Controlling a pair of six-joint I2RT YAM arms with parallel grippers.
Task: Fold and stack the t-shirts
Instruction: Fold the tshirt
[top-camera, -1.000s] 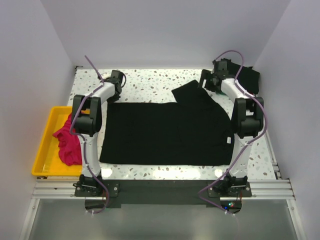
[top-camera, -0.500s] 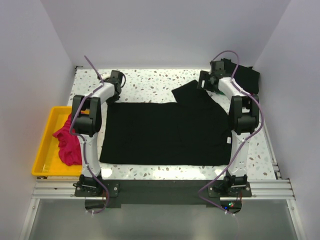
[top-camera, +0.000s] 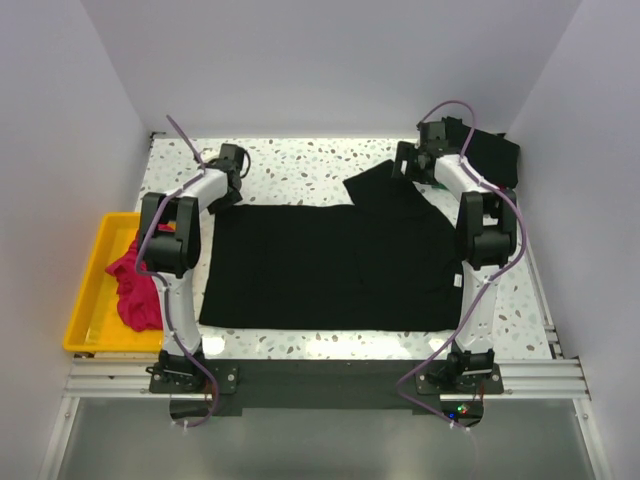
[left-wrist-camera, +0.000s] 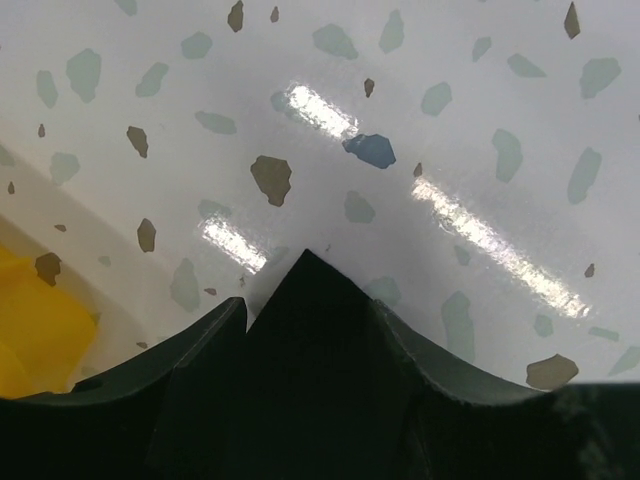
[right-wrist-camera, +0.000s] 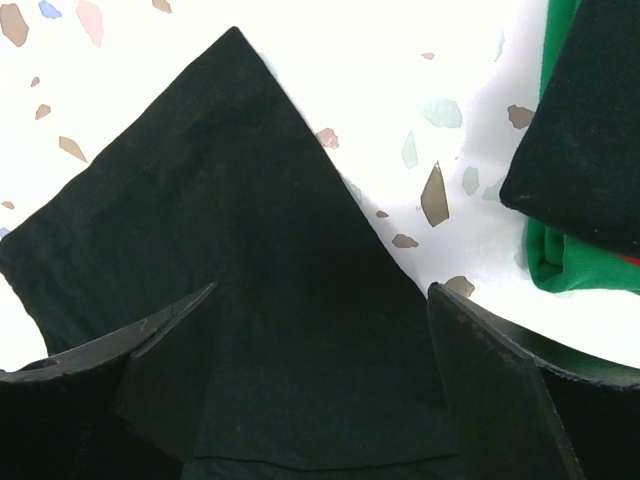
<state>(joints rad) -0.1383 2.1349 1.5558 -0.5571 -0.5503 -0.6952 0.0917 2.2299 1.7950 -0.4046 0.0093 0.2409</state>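
A large black t-shirt (top-camera: 335, 265) lies spread flat on the speckled table. My left gripper (top-camera: 234, 163) is at its far left corner. In the left wrist view the jaws (left-wrist-camera: 310, 305) stand partly open astride that pointed black corner (left-wrist-camera: 305, 285), low over the table. My right gripper (top-camera: 410, 160) is over the far right sleeve (top-camera: 375, 182). In the right wrist view it (right-wrist-camera: 322, 290) is open, with the flat sleeve (right-wrist-camera: 270, 230) between its fingers. A magenta-pink t-shirt (top-camera: 135, 285) lies crumpled in the tray.
A yellow tray (top-camera: 90, 300) sits off the table's left edge. A folded stack stands at the back right (top-camera: 495, 155): black on top (right-wrist-camera: 590, 130), green beneath (right-wrist-camera: 560, 262). White walls close in the back and both sides.
My right arm has shifted slightly left and its gripper has settled over the sleeve. My left arm has barely moved. The shirt lies as before.
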